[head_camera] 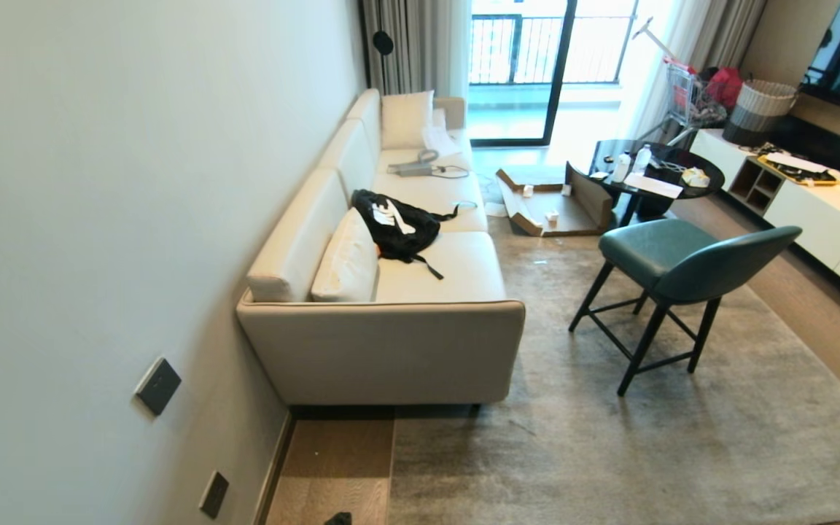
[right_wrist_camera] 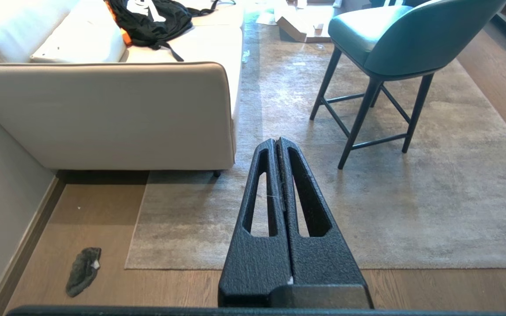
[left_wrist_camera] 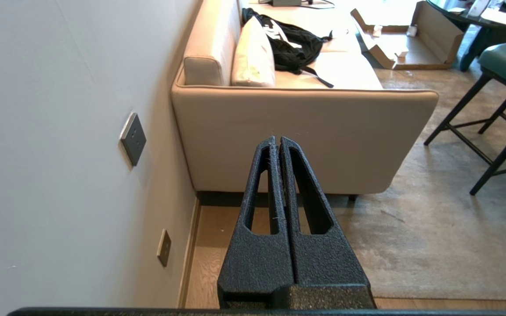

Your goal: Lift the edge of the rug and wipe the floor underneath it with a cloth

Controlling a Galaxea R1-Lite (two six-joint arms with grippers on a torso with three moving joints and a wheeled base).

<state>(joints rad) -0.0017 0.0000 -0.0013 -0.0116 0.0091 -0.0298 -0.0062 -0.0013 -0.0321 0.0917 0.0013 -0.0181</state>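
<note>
The large grey-beige rug (right_wrist_camera: pixel 411 210) lies flat in front of the sofa. The rug edge (right_wrist_camera: pixel 182 268) runs straight along the near side and ends at a corner (right_wrist_camera: pixel 126 267) by the wall strip. Brown wood-plank floor (right_wrist_camera: pixel 95 210) shows between rug and wall. The small dark grey cloth (right_wrist_camera: pixel 84 270) lies crumpled on those planks, just outside the corner; in the head view only its tip (head_camera: pixel 337 519) shows. My left gripper (left_wrist_camera: pixel 278 139) and right gripper (right_wrist_camera: pixel 278 140) hang above the floor, both shut and empty. Neither arm appears in the head view.
A cream sofa (head_camera: pixel 391 343) with a black bag (head_camera: pixel 398 222) stands against the left wall (head_camera: pixel 99 219), which carries sockets (head_camera: pixel 157 385). A green chair (head_camera: pixel 675 262) stands on the rug. Behind it are an opened cardboard box (head_camera: pixel 558 208), a round black table (head_camera: pixel 657 175) and a white cabinet (head_camera: pixel 828 219).
</note>
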